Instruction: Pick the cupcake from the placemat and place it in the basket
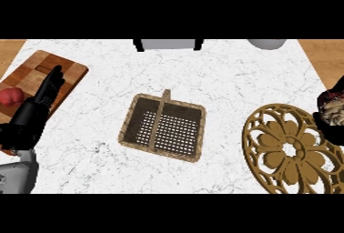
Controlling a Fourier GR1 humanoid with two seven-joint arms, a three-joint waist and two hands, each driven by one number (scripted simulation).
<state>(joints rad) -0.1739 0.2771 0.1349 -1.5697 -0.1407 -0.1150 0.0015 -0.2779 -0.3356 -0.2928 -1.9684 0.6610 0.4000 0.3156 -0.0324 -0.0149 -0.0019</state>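
At right edge, right robot hand (331, 98) apparently grips cupcake (332, 112); basket (163, 128) mid-counter.

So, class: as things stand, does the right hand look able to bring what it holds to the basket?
Probably yes. The right hand, at the right edge, is curled round what looks like the cupcake; only the flat placemat and bare counter lie between it and the open basket.

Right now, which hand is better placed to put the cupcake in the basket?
The right hand. It is curled round the cupcake at the view's right edge, above the placemat, beside the basket. The left hand rests open at the far left over the cutting board.
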